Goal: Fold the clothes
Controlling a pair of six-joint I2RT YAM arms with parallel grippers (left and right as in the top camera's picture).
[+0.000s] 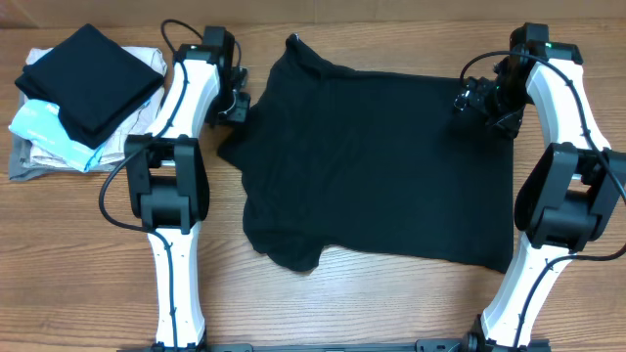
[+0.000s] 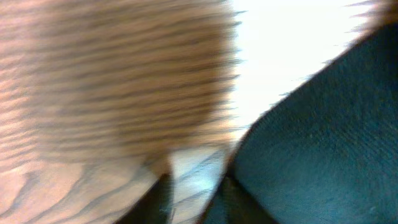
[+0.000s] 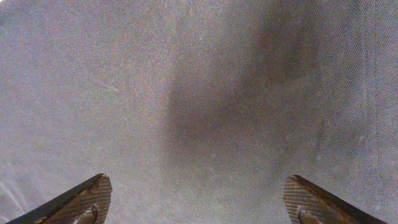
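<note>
- The black shirt [image 1: 381, 166] lies spread on the table [image 1: 391, 303], reaching from just beside our left pincer [image 1: 233, 98] to directly under our right pincer [image 3: 199, 202].
- The right pincer stands spread wide above flat cloth. If it closes there, we judge it may skid and gather nothing.
- We cannot tell the left pincer's state from its blurred view. The shirt's edge lies just beside it, so it could nip bare table.
</note>
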